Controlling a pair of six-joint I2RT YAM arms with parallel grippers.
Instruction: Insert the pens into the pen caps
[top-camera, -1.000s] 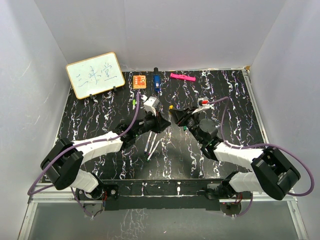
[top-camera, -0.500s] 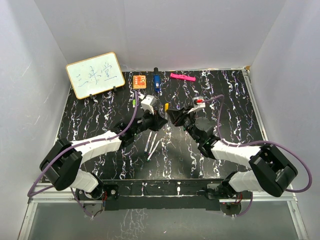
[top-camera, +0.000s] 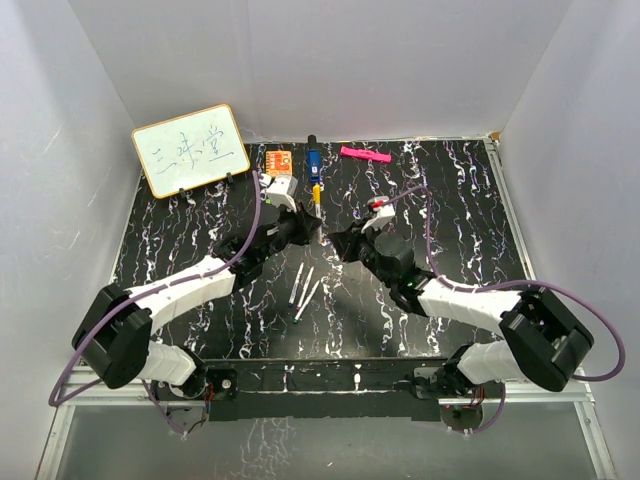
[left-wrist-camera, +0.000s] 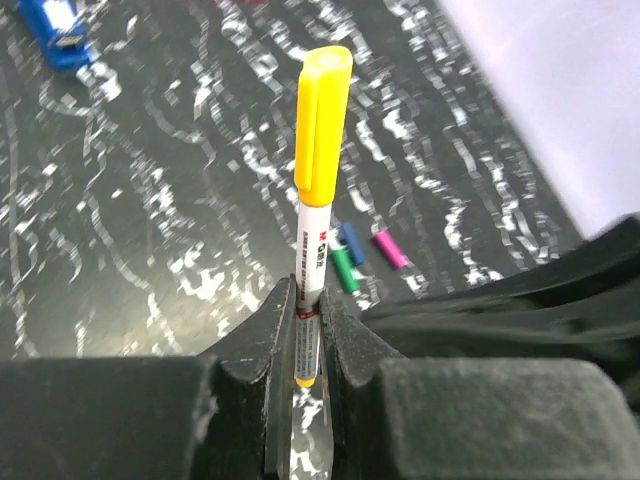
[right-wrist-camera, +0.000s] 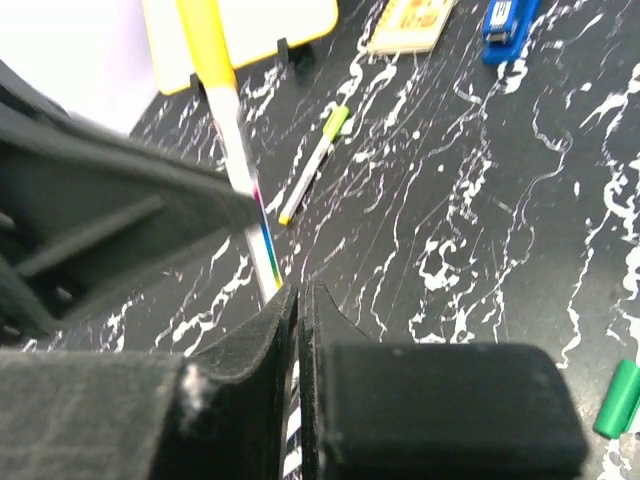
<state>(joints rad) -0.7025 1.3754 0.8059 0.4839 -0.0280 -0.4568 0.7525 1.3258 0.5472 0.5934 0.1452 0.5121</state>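
Observation:
My left gripper (top-camera: 304, 222) (left-wrist-camera: 308, 292) is shut on a white pen (left-wrist-camera: 312, 262) that carries a yellow cap (left-wrist-camera: 322, 125) (top-camera: 316, 193), held above the table and pointing toward the back. My right gripper (top-camera: 338, 243) (right-wrist-camera: 300, 292) is shut with nothing between its fingers, just right of the left one; the capped pen (right-wrist-camera: 232, 135) shows ahead of it. Green (left-wrist-camera: 345, 268), blue (left-wrist-camera: 350, 238) and magenta (left-wrist-camera: 390, 248) caps lie loose on the table. Three pens (top-camera: 303, 290) lie near the middle. Another pen (right-wrist-camera: 315, 165) lies further back.
A whiteboard (top-camera: 190, 149) stands at the back left. An orange block (top-camera: 279, 161), a blue block (top-camera: 313, 163) and a pink bar (top-camera: 365, 154) lie along the back edge. White walls enclose the black marbled table (top-camera: 450, 210).
My left gripper moved toward the back left. The yellow cap that was at my right gripper now sits on the pen in my left gripper, and the right gripper is apart from it.

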